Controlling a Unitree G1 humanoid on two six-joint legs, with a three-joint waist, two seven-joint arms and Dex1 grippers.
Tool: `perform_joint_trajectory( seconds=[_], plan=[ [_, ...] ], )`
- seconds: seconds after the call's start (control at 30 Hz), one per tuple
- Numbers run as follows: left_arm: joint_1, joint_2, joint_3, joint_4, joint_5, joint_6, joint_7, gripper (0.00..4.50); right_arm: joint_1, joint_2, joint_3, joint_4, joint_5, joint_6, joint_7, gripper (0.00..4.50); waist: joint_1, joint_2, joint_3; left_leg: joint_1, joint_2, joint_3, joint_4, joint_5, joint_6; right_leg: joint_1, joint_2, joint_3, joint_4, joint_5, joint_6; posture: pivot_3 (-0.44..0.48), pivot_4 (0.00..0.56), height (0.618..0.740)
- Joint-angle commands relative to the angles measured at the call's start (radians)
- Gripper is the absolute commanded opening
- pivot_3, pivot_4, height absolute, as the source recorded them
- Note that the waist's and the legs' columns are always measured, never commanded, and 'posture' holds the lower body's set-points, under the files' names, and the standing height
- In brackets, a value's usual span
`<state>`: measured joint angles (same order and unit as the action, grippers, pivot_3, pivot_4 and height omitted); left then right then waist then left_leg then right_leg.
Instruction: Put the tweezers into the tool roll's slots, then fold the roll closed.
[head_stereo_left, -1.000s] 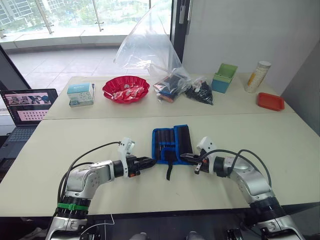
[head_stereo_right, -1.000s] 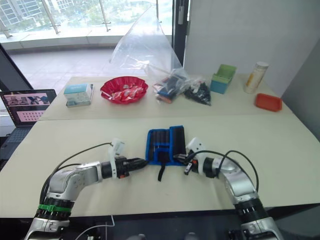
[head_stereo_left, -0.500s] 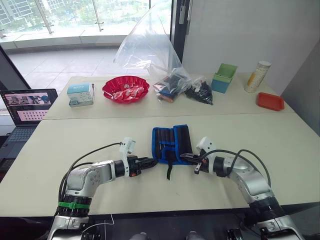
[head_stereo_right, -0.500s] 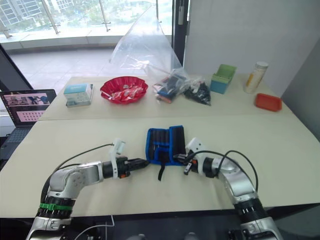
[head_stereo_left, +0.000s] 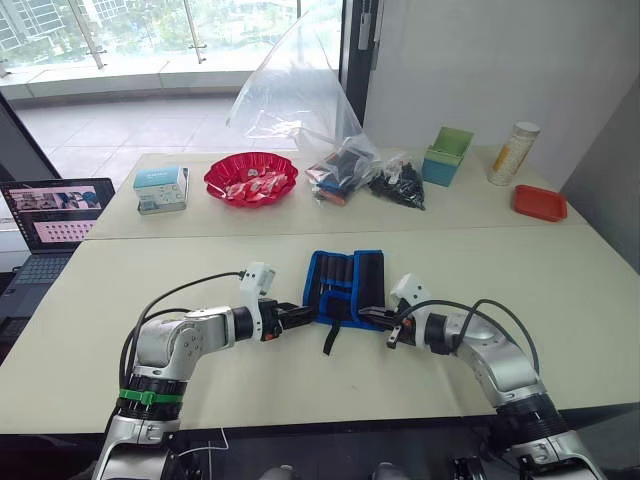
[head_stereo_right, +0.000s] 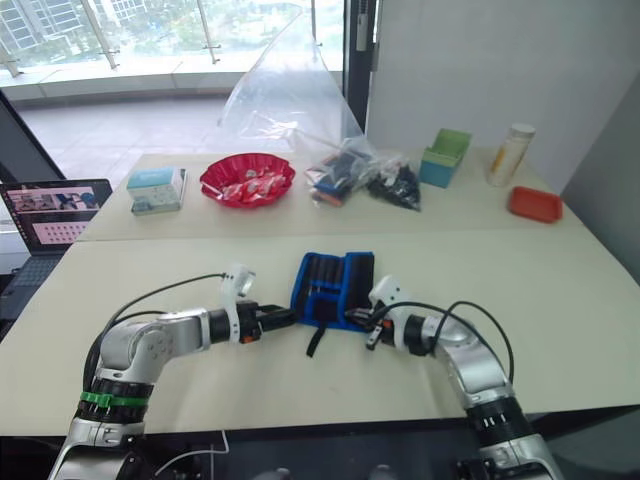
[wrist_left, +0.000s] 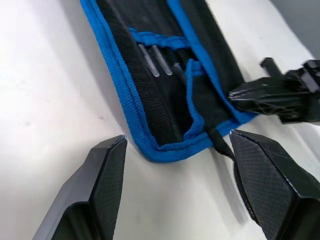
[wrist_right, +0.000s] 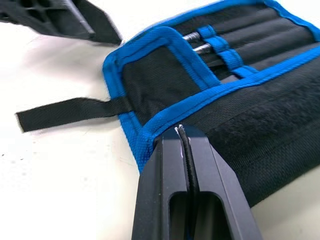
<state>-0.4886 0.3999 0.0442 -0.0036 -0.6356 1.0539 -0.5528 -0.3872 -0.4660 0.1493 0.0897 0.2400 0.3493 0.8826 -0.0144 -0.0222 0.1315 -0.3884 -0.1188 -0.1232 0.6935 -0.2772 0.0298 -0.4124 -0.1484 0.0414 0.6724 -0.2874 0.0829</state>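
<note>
The tool roll (head_stereo_left: 345, 285) lies open on the near table, black with blue trim, its strap (wrist_right: 70, 110) trailing toward the front edge. Several tweezers (wrist_left: 156, 60) sit in its slots (wrist_right: 250, 35), only their thin ends showing. My left gripper (wrist_left: 177, 139) is open, its two fingers spread on either side of the roll's front left corner without touching it. My right gripper (wrist_right: 180, 131) is shut, its tip resting on the blue trim at the roll's front right edge. In the left eye view the left gripper (head_stereo_left: 298, 316) and right gripper (head_stereo_left: 372, 318) flank the roll's front.
On the far table stand a red bowl (head_stereo_left: 251, 178), a clear plastic bag (head_stereo_left: 300, 100) over dark items, a green bin (head_stereo_left: 447, 155), a jar (head_stereo_left: 512, 152), a red tray (head_stereo_left: 540, 202) and a small box (head_stereo_left: 162, 188). A laptop (head_stereo_left: 55, 215) sits at the left.
My left gripper has opened wider at the roll's front left corner. The strap end has swung a little to the left. The right gripper stays at the roll's edge.
</note>
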Motion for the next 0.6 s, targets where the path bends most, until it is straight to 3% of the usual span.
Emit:
perform_joint_trajectory(
  seconds=[0.03,0.3,0.6],
  plan=[
    [-0.032,0.009,0.044,-0.019,-0.009,0.008,0.014,3.49,0.008,0.001,0.01,0.001,-0.013,0.009,-0.002,0.0,0.0,0.0,0.0,0.0,0.0,0.0,0.0,0.0,0.0,0.0,0.0,0.0,0.0,0.0,0.0,0.0,0.15,0.74],
    [-0.048,-0.007,0.035,0.007,0.003,0.001,0.008,3.49,0.004,0.002,0.009,0.008,-0.016,0.006,-0.004,0.0,0.0,0.0,0.0,0.0,0.0,0.0,0.0,0.0,0.0,0.0,0.0,0.0,0.0,0.0,0.0,0.0,0.15,0.74],
    [-0.072,-0.128,-0.038,0.068,0.04,-0.021,0.022,3.49,0.012,0.007,0.008,-0.004,-0.016,0.009,-0.015,0.0,0.004,0.0,0.0,0.0,-0.001,0.0,0.001,0.0,0.0,0.002,0.0,0.0,-0.001,0.0,0.0,0.0,0.15,0.74]
  ],
)
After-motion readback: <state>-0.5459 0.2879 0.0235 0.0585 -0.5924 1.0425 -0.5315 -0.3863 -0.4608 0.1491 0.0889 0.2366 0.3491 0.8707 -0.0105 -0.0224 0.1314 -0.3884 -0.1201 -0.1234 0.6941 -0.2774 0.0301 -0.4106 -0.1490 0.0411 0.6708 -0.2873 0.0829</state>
